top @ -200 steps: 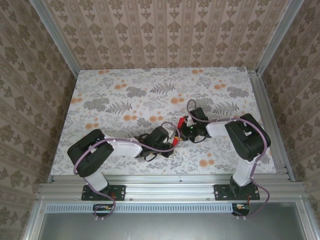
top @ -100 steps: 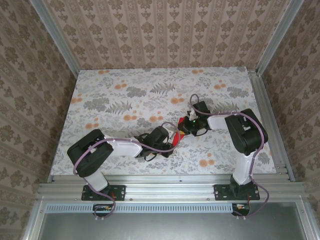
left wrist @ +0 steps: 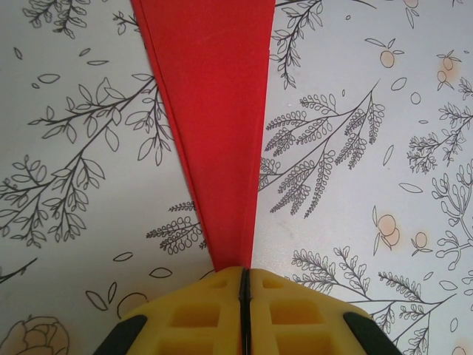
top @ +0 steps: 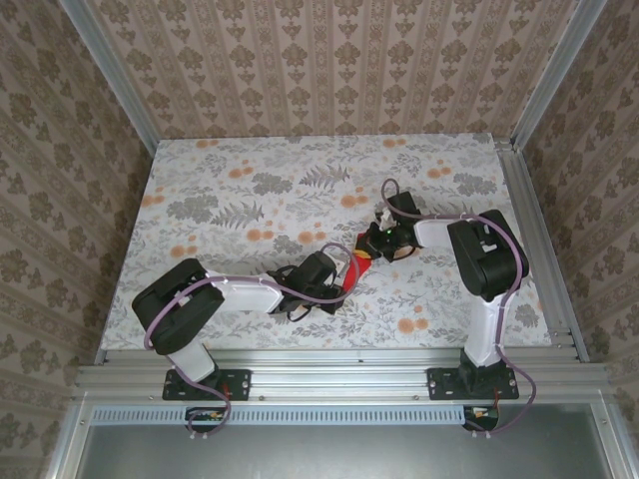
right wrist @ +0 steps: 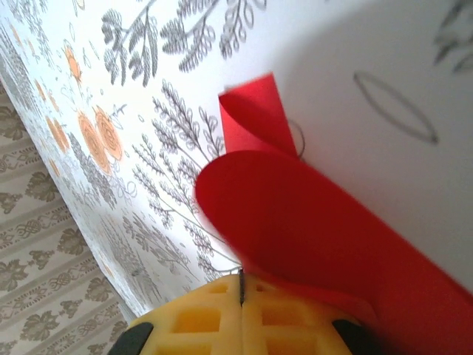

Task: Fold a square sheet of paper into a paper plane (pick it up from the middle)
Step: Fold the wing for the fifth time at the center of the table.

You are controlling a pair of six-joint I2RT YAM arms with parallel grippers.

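Top view: left pincer (top: pixel 339 282) and right pincer (top: pixel 367 249) sit close together just right of frame centre, low over the floral desk (top: pixel 250 200). The red paper plane (top: pixel 357 261) spans between them.

Left wrist view: left pincer (left wrist: pixel 244 285) at bottom centre, yellow pads fully closed, nipping the narrow tip of the paper plane (left wrist: pixel 214 111). The paper widens as a long folded wedge to the top edge, with layered edges along its left side. The desk (left wrist: pixel 369 111) is behind it.

Right wrist view: right pincer (right wrist: pixel 241 288) at bottom centre, pads pressed together, clamping the paper plane (right wrist: pixel 295 214). Here the paper bulges in a loose curl above the pads, with a flap sticking up at upper centre.
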